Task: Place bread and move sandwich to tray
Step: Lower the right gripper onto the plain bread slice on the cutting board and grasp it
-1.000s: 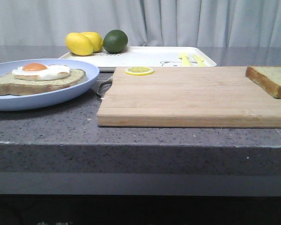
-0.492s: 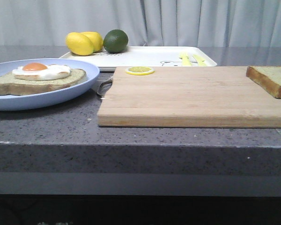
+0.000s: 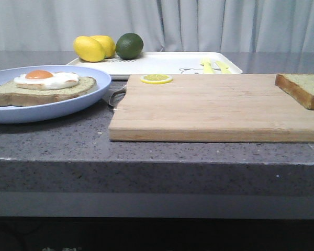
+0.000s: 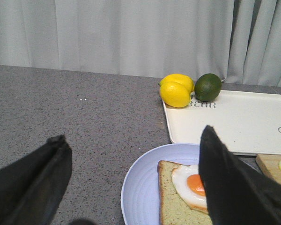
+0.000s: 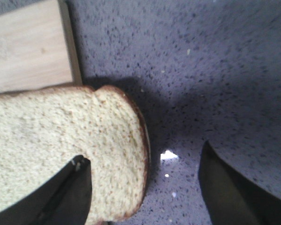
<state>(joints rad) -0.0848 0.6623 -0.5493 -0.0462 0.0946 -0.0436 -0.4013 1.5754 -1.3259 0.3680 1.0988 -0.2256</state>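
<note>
The plain bread [image 3: 303,89] lies on the right end of the wooden cutting board [image 3: 214,107], its edge hanging past the board's end. In the right wrist view the bread [image 5: 61,145] fills the near side. My right gripper [image 5: 143,171] is open above it, one finger [image 5: 70,192] over the crumb, the other [image 5: 229,187] over bare counter. The sandwich slice with the fried egg [image 3: 44,83] sits on the pale blue plate [image 3: 68,104] at the left. My left gripper [image 4: 133,154] is open short of the plate [image 4: 140,187]. The white tray [image 3: 167,63] lies at the back.
Two lemons [image 3: 93,47] and a lime [image 3: 129,45] sit on the tray's far left corner. A lemon slice [image 3: 156,78] lies on the board's back left corner. Yellow utensils [image 3: 213,65] lie on the tray's right part. A grey curtain hangs behind the counter.
</note>
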